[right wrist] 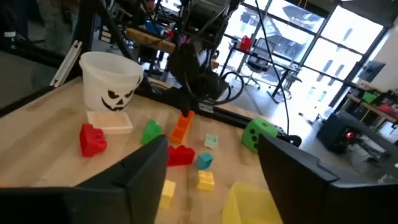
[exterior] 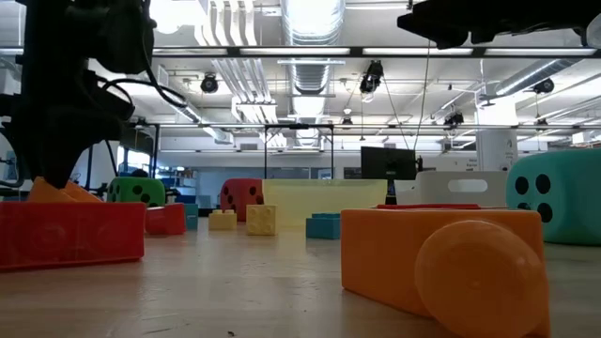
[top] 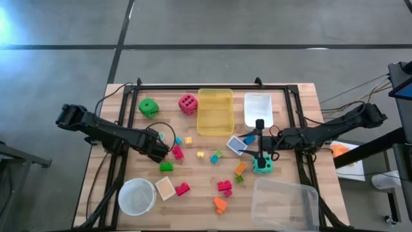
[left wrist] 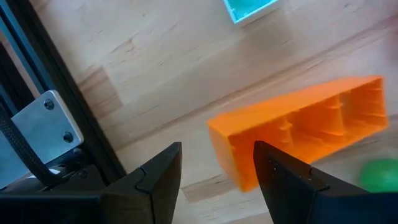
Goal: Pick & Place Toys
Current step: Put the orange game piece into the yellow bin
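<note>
your left gripper (left wrist: 217,149) hung low over the left middle of the table (top: 306,103). its fingers stood partly apart with the end of a long orange block (left wrist: 311,124) between their tips. one finger overlapped the block and bare wood showed beside the other, so you could not tell whether it pinched the block or only straddled it. crowding it on the near right side sat a pink block (top: 177,153) and a green block (top: 166,166). a small teal block (left wrist: 249,7) lay just beyond, and the black frame rail (left wrist: 43,62) with its metal bracket ran close by. your right gripper (right wrist: 212,146) hovered right of centre with its fingers spread wide and nothing between them, and the teal die (top: 262,166) sat on the wood just beside it, on the near side. the green die (top: 149,107) and the pink-red die (top: 187,104) rested at the far edge, left of the yellow bin (top: 215,111) and the white bin (top: 258,108). more small blocks, a yellow block (top: 200,154) among them, lay scattered across the middle between the two arms. along the near edge stood the white bowl (top: 136,196) on the left and the clear bin (top: 285,203) on the right, with an orange piece (top: 220,205) between them.
</note>
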{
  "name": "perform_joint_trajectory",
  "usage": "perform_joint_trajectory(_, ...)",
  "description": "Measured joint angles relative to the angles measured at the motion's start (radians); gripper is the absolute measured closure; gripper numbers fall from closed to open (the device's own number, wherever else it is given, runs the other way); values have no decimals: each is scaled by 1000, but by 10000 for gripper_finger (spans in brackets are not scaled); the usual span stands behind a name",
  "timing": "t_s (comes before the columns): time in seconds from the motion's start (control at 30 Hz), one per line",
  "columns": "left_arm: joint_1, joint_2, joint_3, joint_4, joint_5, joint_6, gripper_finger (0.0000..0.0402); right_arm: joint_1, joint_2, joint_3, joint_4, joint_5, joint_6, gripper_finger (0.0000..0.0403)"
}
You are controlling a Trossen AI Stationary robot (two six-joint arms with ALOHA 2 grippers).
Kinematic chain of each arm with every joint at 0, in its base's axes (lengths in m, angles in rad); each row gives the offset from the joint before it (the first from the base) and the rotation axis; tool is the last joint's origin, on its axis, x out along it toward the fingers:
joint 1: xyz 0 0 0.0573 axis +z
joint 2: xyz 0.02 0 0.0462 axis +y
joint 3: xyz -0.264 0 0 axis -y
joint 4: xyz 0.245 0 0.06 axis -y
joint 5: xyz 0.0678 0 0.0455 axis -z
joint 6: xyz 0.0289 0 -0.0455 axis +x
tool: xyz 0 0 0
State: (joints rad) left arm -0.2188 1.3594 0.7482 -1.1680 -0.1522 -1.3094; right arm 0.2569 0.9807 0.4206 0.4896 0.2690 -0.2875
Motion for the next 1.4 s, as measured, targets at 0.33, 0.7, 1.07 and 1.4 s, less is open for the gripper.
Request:
perform_joint_trajectory(0.33, 0, 0, -50, 76, 15, 11, 210, 0, 3, 18, -5, 27, -4, 126)
perform_joint_trajectory(0.7, 0, 0, -48, 81, 14, 31, 389, 0, 4, 18, -9, 28, -11, 126)
perform_joint_trajectory(1.07, -1, -1, -14, 43, 11, 56, 398, 0, 4, 18, -14, 29, -9, 126)
perform_joint_trajectory(1.4, -1, -1, 122, 12, -104, 98, 400, 0, 4, 17, -23, 29, 50, 126)
